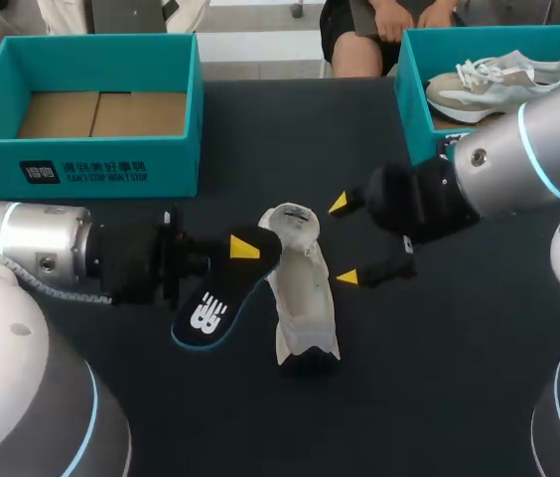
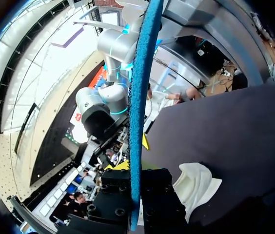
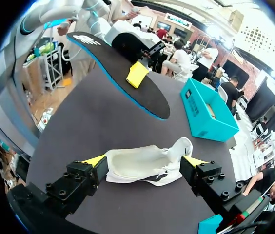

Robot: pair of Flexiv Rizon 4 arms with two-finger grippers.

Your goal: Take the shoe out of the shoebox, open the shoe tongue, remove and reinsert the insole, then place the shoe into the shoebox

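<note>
A white shoe (image 1: 300, 288) lies on the dark table (image 1: 439, 378), its opening toward the near side. My left gripper (image 1: 243, 253) is shut on a black insole (image 1: 209, 308) with a blue edge, held just left of the shoe. In the left wrist view the insole (image 2: 140, 97) stands edge-on between the fingers of the left gripper (image 2: 136, 170), with the shoe (image 2: 196, 187) beside them. My right gripper (image 1: 345, 240) stands open close to the shoe's right side. In the right wrist view the shoe (image 3: 142, 165) lies ahead of the right gripper (image 3: 144, 161), framed by its spread fingers, and the insole (image 3: 118, 73) hangs beyond.
An empty teal shoebox (image 1: 81, 164) stands at the back left, also seen as the teal box (image 3: 206, 112). A second teal box (image 1: 414, 99) at the back right holds a beige shoe (image 1: 498, 84). My right arm passes in front of that box.
</note>
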